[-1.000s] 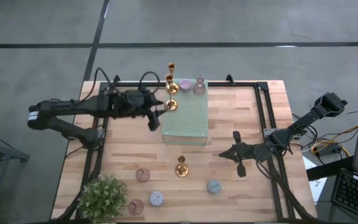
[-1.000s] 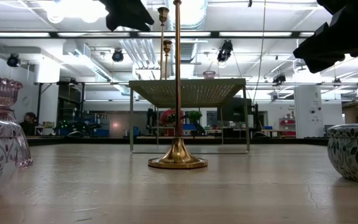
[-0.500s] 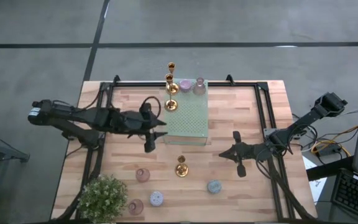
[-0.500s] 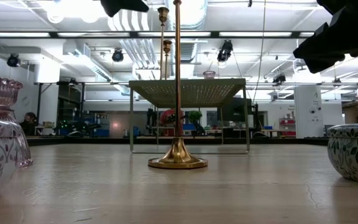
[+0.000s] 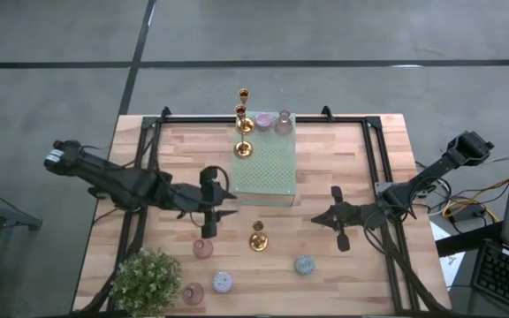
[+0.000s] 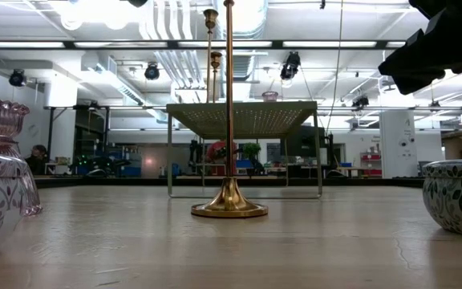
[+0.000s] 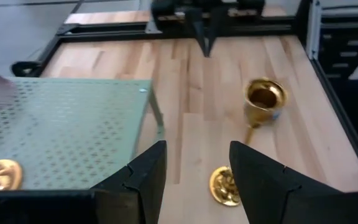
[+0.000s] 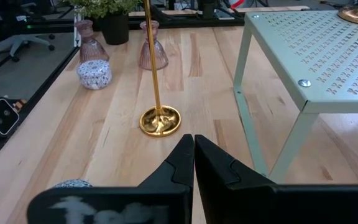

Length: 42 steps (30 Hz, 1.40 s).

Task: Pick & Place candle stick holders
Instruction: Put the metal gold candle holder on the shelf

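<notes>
High view: open left hand has moved off the pad toward gold candlestick.

We see a robotics lab or workshop: a butcher-block table on grey concrete, exposed ceiling ducts, strip lights, and equipment-crowded benches behind.
</notes>
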### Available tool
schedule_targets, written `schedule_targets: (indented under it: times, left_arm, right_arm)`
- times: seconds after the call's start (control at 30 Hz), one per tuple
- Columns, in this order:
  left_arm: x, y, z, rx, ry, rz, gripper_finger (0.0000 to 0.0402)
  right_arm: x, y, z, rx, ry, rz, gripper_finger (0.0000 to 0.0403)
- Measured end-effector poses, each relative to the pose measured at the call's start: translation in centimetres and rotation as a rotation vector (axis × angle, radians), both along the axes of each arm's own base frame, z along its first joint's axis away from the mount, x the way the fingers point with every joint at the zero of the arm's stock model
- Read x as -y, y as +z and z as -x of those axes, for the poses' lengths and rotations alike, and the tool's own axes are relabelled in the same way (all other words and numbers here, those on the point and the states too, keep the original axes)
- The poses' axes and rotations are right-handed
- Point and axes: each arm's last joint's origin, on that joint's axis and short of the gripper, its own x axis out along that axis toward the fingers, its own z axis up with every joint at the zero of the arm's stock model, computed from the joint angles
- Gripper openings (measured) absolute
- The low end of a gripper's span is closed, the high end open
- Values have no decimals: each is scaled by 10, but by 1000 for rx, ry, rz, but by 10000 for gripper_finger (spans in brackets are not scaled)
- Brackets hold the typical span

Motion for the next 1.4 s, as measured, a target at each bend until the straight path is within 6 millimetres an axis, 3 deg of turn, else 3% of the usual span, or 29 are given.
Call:
schedule_targets:
  times: [0.37, 0.63, 0.9, 1.4]
  left_arm:
    - [38, -21, -9, -51, -86, 30, 181]
    - [55, -48, -34, -81, -83, 31, 181]
    - [61, -70, -54, -88, -33, -5, 181]
    - [65, -74, -70, 32, 50, -11, 178]
  right_arm:
    - [0, 0, 0, 1, -2, -7, 8]
    - [0, 1, 0, 5, -2, -9, 8]
    - [0, 1, 0, 5, -2, -9, 8]
    - [0, 1, 0, 5, -2, -9, 8]
